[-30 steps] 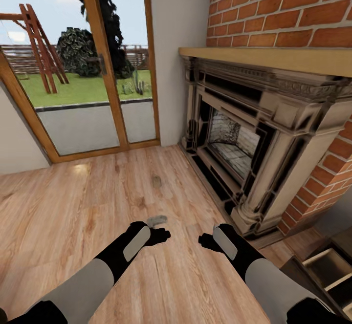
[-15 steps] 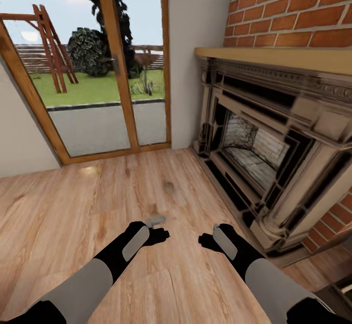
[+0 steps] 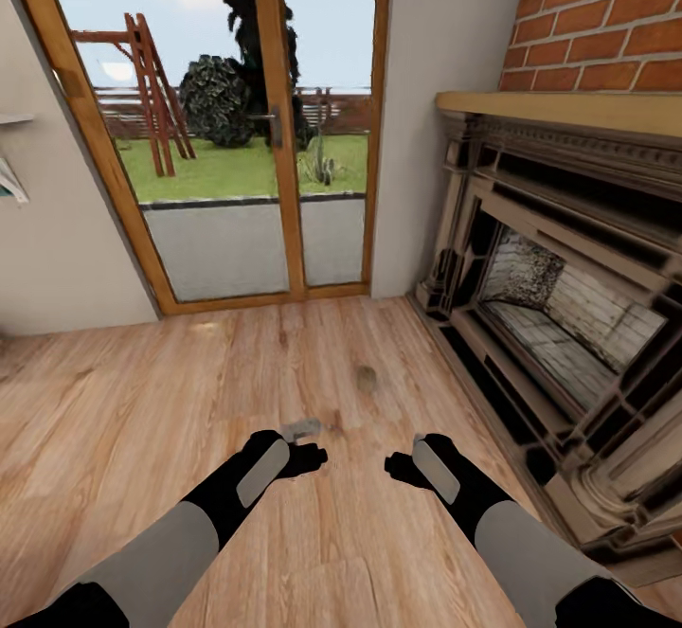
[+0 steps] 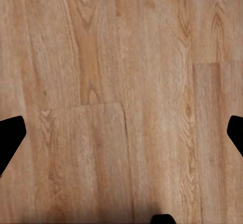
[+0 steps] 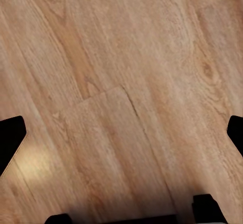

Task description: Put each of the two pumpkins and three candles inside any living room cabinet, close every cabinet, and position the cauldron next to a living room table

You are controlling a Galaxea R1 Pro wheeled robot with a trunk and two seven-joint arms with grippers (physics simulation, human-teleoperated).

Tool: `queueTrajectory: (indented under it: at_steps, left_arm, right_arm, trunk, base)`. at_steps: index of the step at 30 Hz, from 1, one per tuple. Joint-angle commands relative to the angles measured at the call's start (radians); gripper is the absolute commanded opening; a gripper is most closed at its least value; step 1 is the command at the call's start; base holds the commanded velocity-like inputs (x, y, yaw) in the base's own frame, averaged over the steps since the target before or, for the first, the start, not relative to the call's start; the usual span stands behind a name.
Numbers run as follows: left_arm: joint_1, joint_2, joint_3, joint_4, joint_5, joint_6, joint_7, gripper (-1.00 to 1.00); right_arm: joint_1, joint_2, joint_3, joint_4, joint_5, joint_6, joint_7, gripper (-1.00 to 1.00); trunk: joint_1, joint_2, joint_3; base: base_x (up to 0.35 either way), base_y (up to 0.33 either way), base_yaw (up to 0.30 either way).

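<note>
Smooth wood-plank floor [image 3: 142, 420], rough red brick wall [image 3: 616, 31], carved stone fireplace [image 3: 568, 296], wood-framed glass door [image 3: 275, 135]

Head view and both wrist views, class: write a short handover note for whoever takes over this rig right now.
Left claw: open, empty, held over the wood floor.
Right claw: open, empty, also over bare floor.
Ahead: glass patio doors, with the fireplace to the right.
These pictures do not settle where the pumpkins, candles, cabinet or cauldron are, so progress cannot be judged.
Left to do: find them, stow pumpkins and candles, close cabinets, set cauldron by a table.
</note>
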Motion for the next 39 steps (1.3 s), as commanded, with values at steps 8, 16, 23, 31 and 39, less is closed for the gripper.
queueTrajectory:
  at_steps: [8,16,23,31,39]
  left_arm:
    - [-0.001,0.0,-0.005,0.004,0.003,0.0,0.018,1.0]
    - [-0.001,0.021,-0.004,0.01,0.004,0.0,0.021,1.0]
    - [-0.001,0.036,-0.003,0.011,0.009,0.0,0.021,1.0]
    - [-0.001,0.037,-0.005,0.011,0.01,0.0,0.021,1.0]
    - [-0.001,0.037,-0.005,0.011,0.01,0.003,0.021,1.0]
  right_arm:
    - [-0.001,-0.001,0.005,-0.002,-0.01,0.001,-0.01,1.0]
    - [-0.001,-0.001,0.005,-0.002,-0.01,-0.006,-0.01,1.0]
    - [-0.001,-0.001,0.006,-0.002,-0.01,-0.02,-0.011,1.0]
    - [-0.001,-0.001,0.006,-0.002,-0.01,-0.021,-0.011,1.0]
    - [-0.001,-0.001,0.005,0.0,-0.01,-0.021,-0.013,1.0]
  trunk:
    - [0.001,-0.001,-0.001]
    - [0.001,-0.001,-0.001]
    - [0.001,-0.001,0.001]
    - [0.001,-0.001,0.001]
    - [0.001,-0.001,0.001]
  base:
    - [0.335,0.007,0.005]
    - [0.337,0.0,0.006]
    - [0.338,0.0,0.224]
    - [0.338,0.0,0.28]
    - [0.338,0.0,0.06]
